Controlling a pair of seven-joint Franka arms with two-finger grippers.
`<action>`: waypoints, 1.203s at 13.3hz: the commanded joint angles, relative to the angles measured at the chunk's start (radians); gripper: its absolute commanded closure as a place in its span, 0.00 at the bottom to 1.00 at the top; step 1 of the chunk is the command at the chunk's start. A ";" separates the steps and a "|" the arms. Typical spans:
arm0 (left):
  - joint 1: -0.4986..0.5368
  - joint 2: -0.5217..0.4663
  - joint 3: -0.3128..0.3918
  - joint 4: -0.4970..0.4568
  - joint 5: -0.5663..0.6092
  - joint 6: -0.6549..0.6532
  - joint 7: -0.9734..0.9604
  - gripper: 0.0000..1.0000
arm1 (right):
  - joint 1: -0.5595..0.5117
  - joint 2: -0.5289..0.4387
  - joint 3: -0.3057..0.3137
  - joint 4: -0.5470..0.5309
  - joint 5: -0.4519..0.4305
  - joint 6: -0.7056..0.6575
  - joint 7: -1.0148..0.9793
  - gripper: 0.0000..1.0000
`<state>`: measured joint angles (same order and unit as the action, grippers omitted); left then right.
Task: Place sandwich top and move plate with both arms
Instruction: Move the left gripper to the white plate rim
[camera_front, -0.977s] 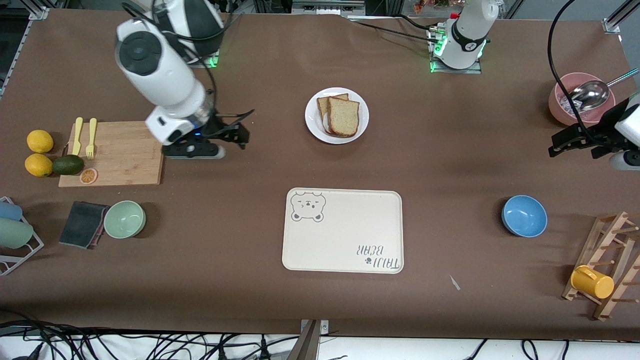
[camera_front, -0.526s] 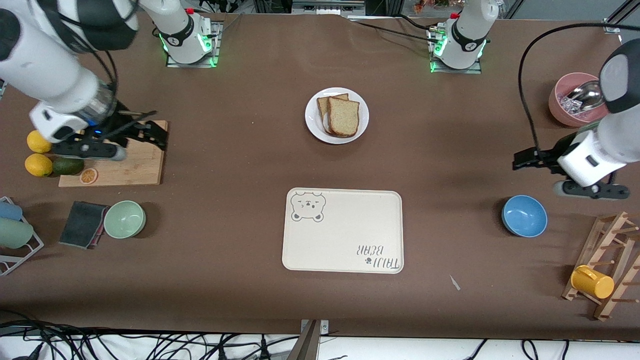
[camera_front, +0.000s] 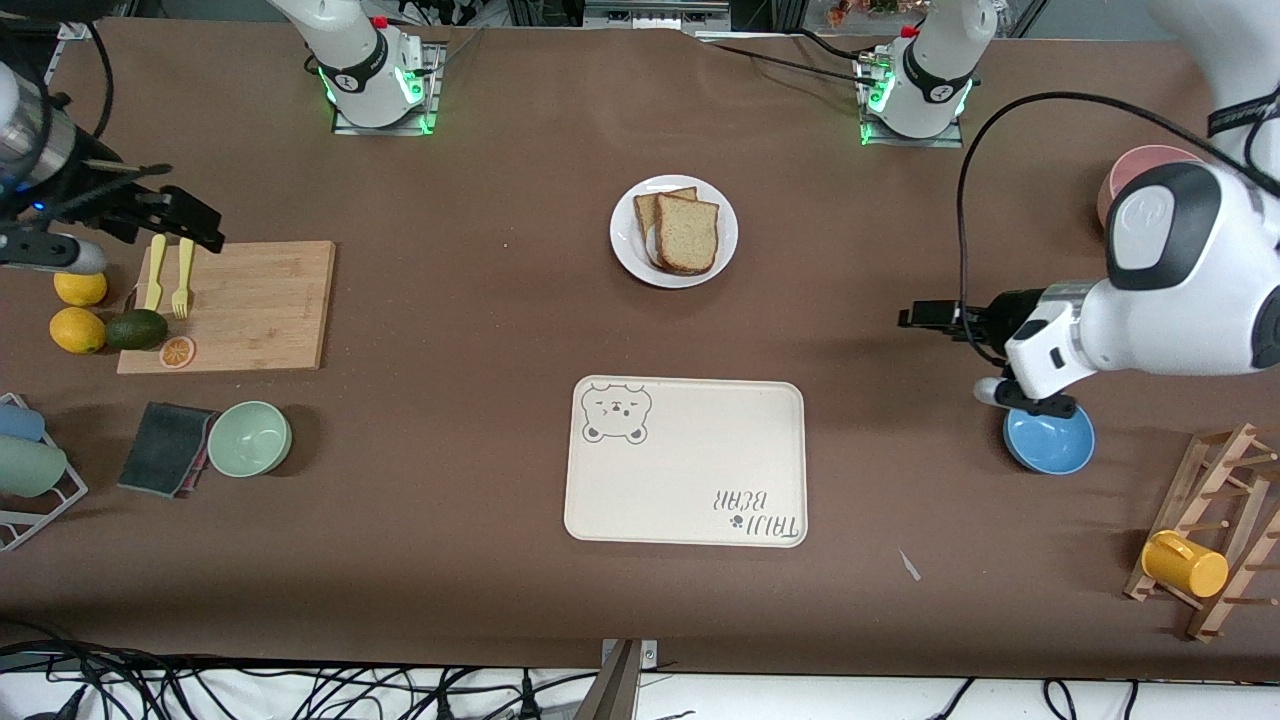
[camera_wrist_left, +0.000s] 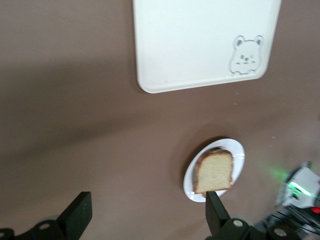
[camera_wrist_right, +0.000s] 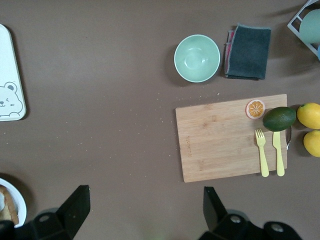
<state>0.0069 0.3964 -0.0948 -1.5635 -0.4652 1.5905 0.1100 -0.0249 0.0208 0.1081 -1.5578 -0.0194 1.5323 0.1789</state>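
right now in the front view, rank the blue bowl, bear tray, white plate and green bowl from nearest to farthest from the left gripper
From the left gripper, jaws open:
1. Blue bowl, under that arm's wrist, toward the left arm's end.
2. Bear tray and white plate, mid-table: too close to call.
3. Green bowl, toward the right arm's end.

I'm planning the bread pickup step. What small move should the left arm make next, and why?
Probably carry the left end effector on toward the plate. It is open and empty over bare table near the blue bowl, while the sandwich top lies ungrasped there. The right end effector waits above the cutting board.
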 joint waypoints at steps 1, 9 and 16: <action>-0.005 0.042 -0.046 -0.048 -0.087 0.014 0.033 0.00 | -0.073 0.013 0.082 0.045 0.009 -0.026 0.002 0.00; -0.021 0.171 -0.198 -0.228 -0.194 0.164 0.317 0.00 | 0.036 0.011 -0.030 0.048 -0.005 -0.020 0.002 0.00; -0.010 0.144 -0.224 -0.481 -0.345 0.327 0.625 0.26 | 0.022 0.030 -0.048 0.053 0.001 -0.024 -0.010 0.00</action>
<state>-0.0195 0.5813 -0.3050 -1.9828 -0.7566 1.8943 0.6553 -0.0067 0.0415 0.0751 -1.5356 -0.0196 1.5274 0.1795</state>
